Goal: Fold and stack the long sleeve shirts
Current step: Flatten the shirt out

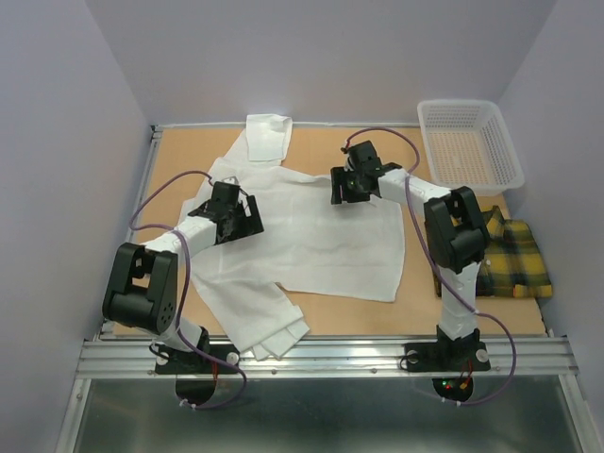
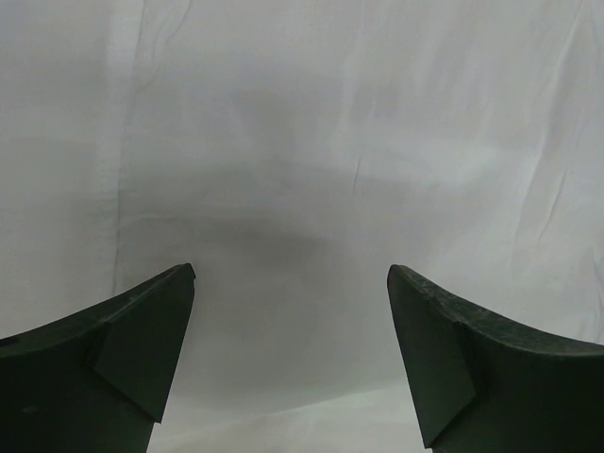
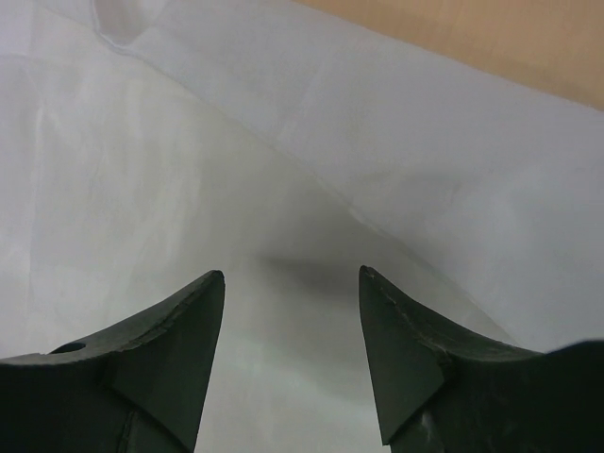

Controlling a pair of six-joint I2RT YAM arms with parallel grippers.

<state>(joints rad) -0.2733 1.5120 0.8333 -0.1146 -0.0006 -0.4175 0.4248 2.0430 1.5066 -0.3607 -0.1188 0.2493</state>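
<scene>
White shirt (image 1: 321, 236): spread flat on the table (image 1: 425, 311), the landmark for everything below.
Sleeve (image 1: 264, 321): runs off the white shirt's near-left corner, and its end lies folded over on itself.
My left gripper (image 1: 248, 221): over the left part of the white shirt, with my jaws spread wide and nothing between them.
Left wrist view: my left gripper (image 2: 293, 274) points at plain white shirt cloth (image 2: 302, 142), lightly creased and with a soft shadow under my fingers.
My right gripper (image 1: 342, 193): over the far-right part of the white shirt, near its far edge. My jaws stand apart but narrower than my left pair, and I see no cloth between them.
Right wrist view: my right gripper (image 3: 291, 274) faces the white shirt (image 3: 189, 189), with bare table (image 3: 491, 38) just past its edge.
Plaid shirt (image 1: 514, 260): folded, on the table to the right of the white shirt and well apart from it.
Basket (image 1: 469, 106): beyond the white shirt's far-right corner and just beyond the plaid shirt.
</scene>
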